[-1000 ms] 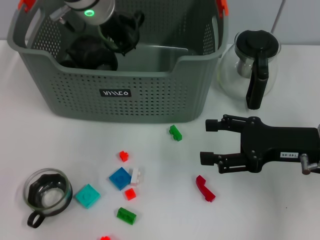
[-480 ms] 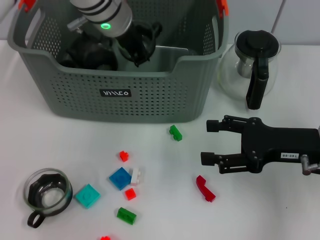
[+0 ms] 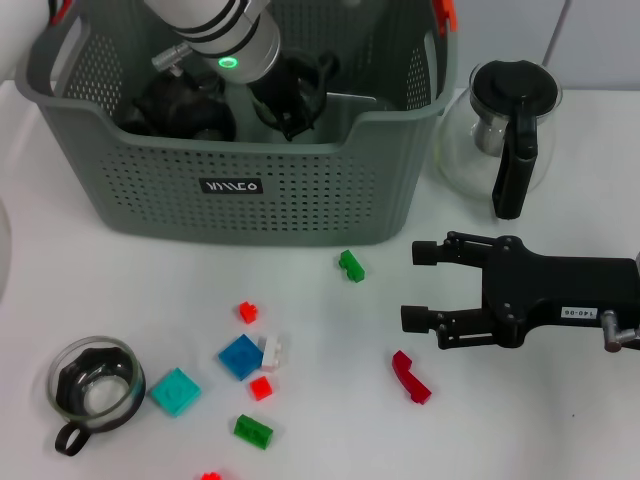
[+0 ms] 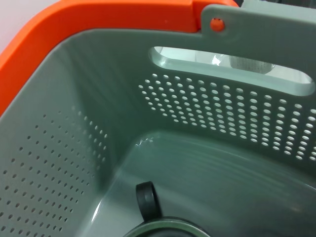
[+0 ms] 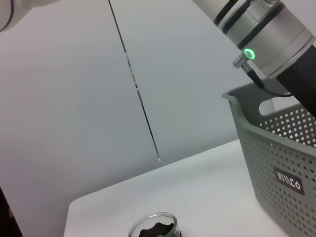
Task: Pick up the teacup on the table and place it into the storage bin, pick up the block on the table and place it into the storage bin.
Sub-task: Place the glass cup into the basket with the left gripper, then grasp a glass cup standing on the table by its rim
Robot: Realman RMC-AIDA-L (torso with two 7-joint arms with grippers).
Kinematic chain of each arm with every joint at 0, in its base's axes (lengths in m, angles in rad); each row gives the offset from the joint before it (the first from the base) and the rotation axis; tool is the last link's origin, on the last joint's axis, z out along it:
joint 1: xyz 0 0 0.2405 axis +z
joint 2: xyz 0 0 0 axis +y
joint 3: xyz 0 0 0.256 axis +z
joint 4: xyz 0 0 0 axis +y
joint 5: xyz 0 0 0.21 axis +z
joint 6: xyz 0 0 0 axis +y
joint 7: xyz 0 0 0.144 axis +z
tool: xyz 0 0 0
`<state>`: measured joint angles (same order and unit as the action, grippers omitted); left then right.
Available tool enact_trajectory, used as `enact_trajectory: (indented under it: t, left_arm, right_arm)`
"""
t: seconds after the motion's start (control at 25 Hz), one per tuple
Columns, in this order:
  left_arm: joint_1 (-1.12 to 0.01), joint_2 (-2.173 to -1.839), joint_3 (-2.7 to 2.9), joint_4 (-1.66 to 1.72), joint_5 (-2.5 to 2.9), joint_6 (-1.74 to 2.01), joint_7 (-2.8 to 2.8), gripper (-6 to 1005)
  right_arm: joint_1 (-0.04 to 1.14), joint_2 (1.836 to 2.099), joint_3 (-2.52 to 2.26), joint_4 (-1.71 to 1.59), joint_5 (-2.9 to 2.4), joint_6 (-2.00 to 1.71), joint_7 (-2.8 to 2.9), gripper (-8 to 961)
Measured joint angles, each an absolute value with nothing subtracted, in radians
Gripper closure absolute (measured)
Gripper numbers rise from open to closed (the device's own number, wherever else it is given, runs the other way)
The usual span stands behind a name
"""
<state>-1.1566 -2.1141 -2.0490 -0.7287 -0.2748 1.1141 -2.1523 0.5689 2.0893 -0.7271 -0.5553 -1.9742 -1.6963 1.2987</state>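
Left arm (image 3: 215, 35) has shifted rightward inside the storage bin (image 3: 240, 185) since a second ago; its gripper is visible below the wrist, nearly closed, though whether it is starting to open cannot be told. One teacup (image 4: 153, 217) is sitting on the bin floor. Another teacup (image 3: 93, 388) is sitting near left on the table (image 3: 560, 420), blocks (image 3: 240, 356) beside it. Right gripper (image 3: 420, 285) is hovering spread wide, holding nothing, near a red block (image 3: 410, 377).

Bin (image 3: 240, 185) stands at the back of the surface (image 3: 120, 290), pot (image 3: 500, 135) to its right; blocks (image 3: 240, 357) and teacup (image 3: 93, 388) lie in front.
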Motion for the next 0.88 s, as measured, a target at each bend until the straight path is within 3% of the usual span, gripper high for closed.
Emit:
enact_trajectory:
  t: [0.28,0.48,0.88]
  left_arm:
    - [-1.154,-2.12,-2.048,-0.727,-0.258,1.082,-2.181,822]
    - [-1.143,-2.123,-2.052,-0.763,-0.25,1.079,-2.201,586]
    - [-0.956,-2.137,-2.275,-1.299,-0.425,1.316,-2.248,545]
  right_arm:
    - [0.566,2.089,-0.727,-0.551,-1.975,-1.697,1.302,13]
    - [0.565,2.086,-0.727,-0.542,-1.975,-1.698,1.3,13]
    - [0.563,2.079,-0.726,-0.542,-1.974,-1.697,1.305,12]
